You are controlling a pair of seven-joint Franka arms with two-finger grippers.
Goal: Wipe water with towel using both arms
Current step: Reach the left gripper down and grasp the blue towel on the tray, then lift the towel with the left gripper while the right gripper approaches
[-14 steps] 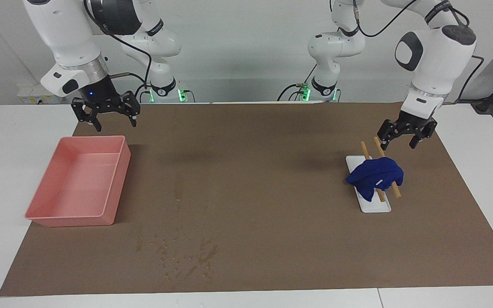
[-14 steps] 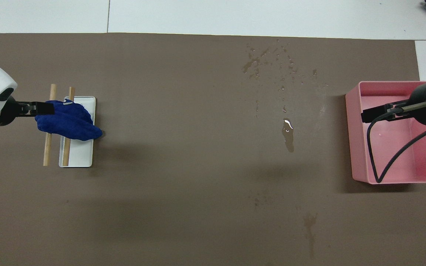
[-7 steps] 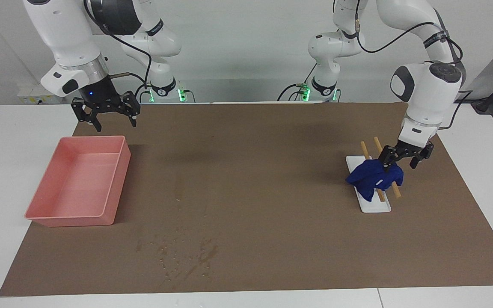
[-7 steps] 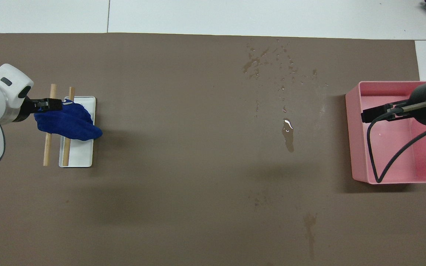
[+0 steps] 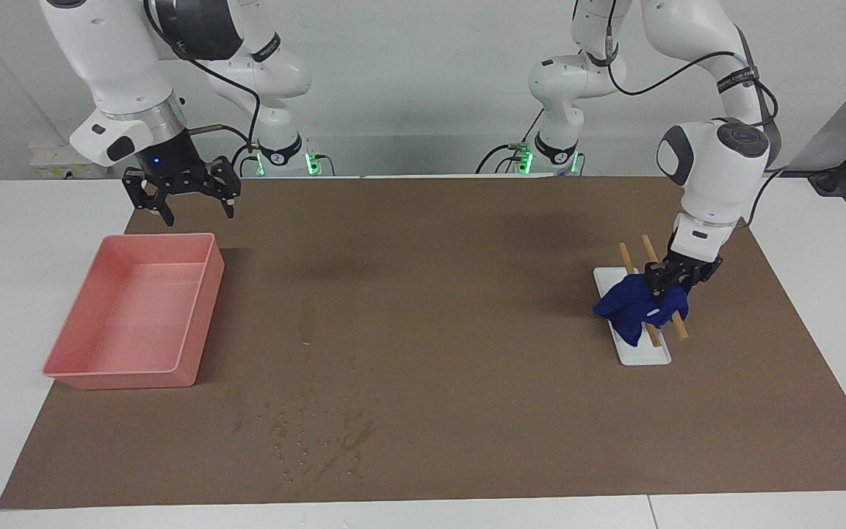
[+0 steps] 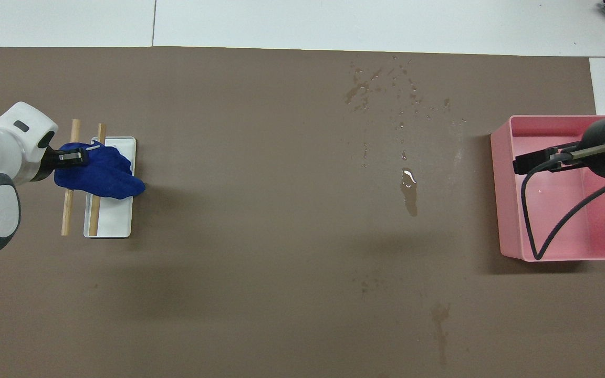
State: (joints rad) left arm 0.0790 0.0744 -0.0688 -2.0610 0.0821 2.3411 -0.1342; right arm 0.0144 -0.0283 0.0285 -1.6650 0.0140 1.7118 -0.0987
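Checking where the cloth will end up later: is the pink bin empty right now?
Empty. The overhead view shows the pink bin with a bare floor; the right gripper only hangs above it.

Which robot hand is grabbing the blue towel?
The left gripper. It is down on the towel with its fingers closing on the cloth, while the right gripper hangs open in the air by the pink bin.

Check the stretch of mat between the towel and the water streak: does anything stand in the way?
Nothing visible does. The towel, under the left gripper, lies on two wooden sticks across a white tray; bare brown mat runs to the water. The pink bin sits past it, under the waiting right gripper.
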